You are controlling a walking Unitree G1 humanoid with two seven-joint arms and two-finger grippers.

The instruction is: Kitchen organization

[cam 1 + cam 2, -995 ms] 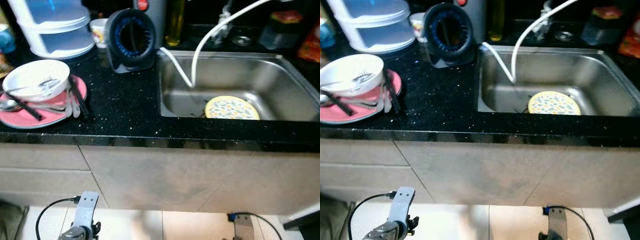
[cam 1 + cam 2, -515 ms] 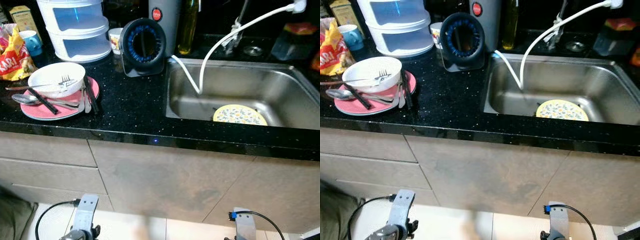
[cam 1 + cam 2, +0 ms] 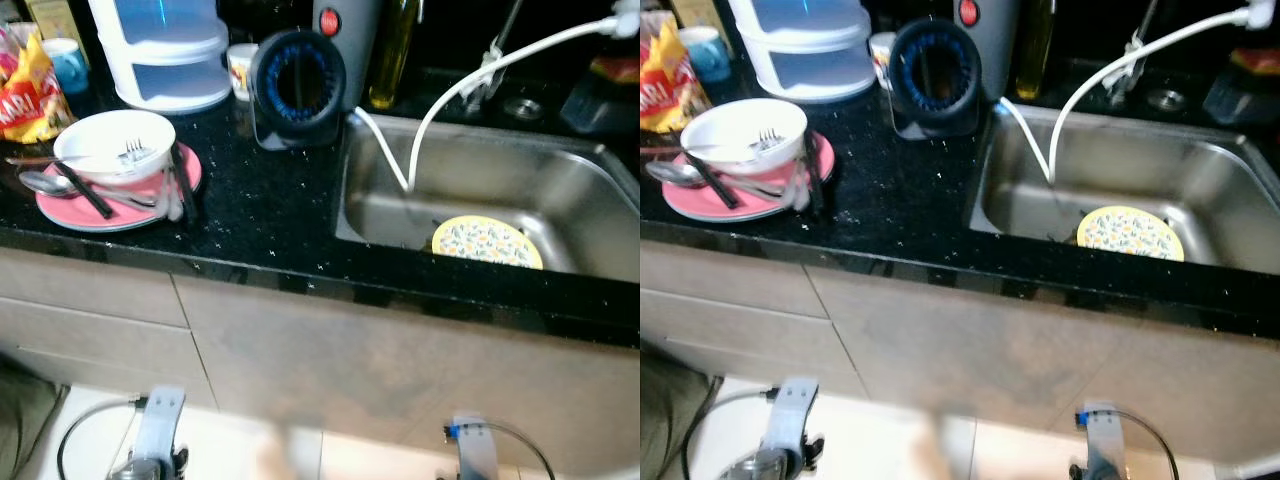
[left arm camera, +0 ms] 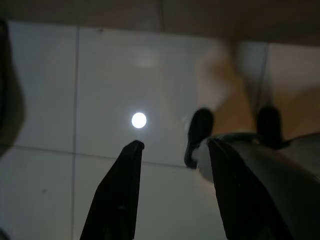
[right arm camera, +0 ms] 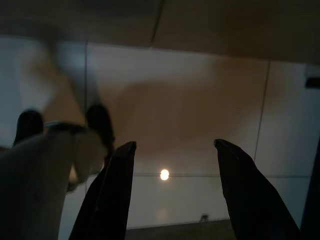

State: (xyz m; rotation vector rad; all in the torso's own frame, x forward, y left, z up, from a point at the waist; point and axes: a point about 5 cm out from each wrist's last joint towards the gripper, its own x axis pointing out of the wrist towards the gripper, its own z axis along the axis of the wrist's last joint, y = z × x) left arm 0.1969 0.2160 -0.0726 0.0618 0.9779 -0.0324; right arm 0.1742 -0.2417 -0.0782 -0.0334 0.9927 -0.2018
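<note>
I see the white bowl (image 3: 113, 146) on the pink plate (image 3: 120, 200) at the left of the black bench (image 3: 260, 215). A patterned plate (image 3: 486, 241) lies in the sink (image 3: 560, 180). Left gripper (image 4: 172, 147) and right gripper (image 5: 172, 145) hang spread above the floor (image 4: 100, 75).

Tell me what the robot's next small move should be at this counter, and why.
Probably raise the left gripper toward the pink plate. Both arms hang low by the floor with fingers apart and empty, the right gripper too. The plate holds a white bowl with a fork, a spoon and chopsticks, near the counter edge on the robot's left, while a patterned plate already lies in the sink.
</note>
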